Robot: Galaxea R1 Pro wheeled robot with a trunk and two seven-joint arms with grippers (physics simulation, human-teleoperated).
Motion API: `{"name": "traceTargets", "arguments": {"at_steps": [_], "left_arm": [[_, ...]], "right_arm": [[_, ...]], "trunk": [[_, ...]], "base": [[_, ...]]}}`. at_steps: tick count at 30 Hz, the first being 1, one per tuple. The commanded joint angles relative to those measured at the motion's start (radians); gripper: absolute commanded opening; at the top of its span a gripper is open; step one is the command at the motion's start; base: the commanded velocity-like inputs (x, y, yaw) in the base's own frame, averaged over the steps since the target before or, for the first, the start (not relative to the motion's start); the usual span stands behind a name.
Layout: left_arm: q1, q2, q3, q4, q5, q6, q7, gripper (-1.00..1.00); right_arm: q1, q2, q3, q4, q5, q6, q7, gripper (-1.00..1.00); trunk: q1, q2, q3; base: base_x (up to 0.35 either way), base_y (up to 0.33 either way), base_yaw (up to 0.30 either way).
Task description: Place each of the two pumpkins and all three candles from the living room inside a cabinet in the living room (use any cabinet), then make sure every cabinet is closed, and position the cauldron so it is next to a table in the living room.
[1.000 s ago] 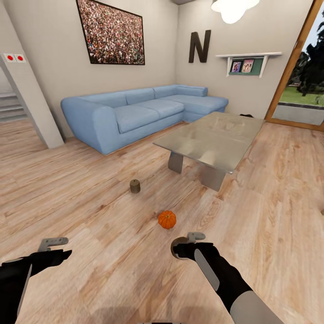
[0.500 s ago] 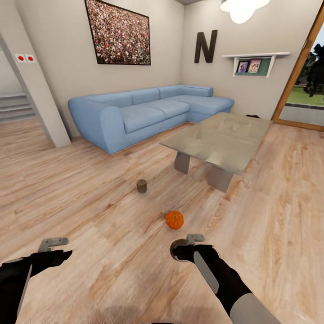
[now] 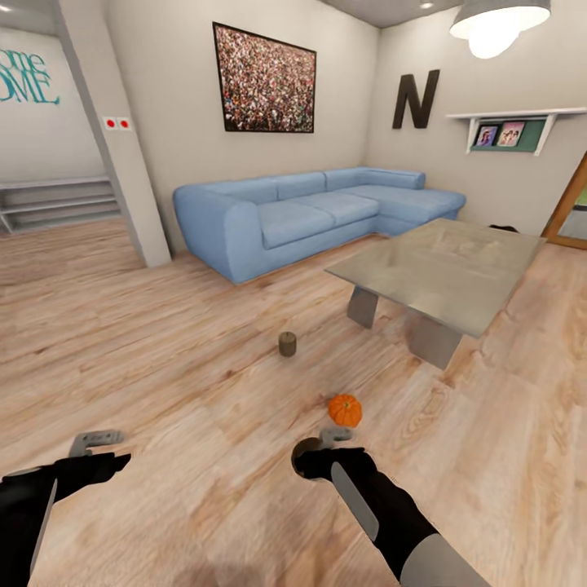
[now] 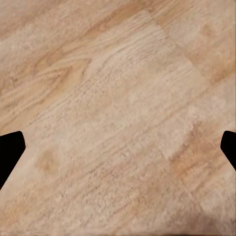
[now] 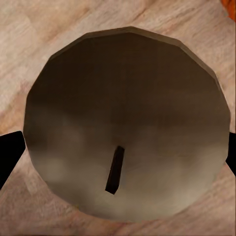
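Right gripper clamps a squat olive-brown wax candle by its round sides just above the plank floor; looks light, rigid, maybe slick, so mid-body hold suits.

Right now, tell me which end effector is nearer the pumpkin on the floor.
Right. The right end effector sits just in front of the pumpkin, closed around a candle. The left end effector is far off to the pumpkin's left, over bare floor.
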Motion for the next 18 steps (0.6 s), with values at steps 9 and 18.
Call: {"name": "traceTargets", "arguments": {"at_steps": [9,18], "left_arm": [[-0.002,0.000,0.001,0.006,-0.017,0.027,-0.010,1.00],[-0.002,0.000,0.002,0.003,-0.009,0.029,-0.010,1.00]], "right_arm": [[-0.044,0.034,0.087,-0.011,-0.008,0.010,-0.020,-1.00],[-0.051,0.045,0.159,-0.012,-0.011,0.007,-0.020,-1.00]], "trunk": [[-0.004,0.002,0.026],[-0.005,0.002,0.025]], "base": [[0.000,0.000,0.242],[0.005,0.001,0.227]]}}
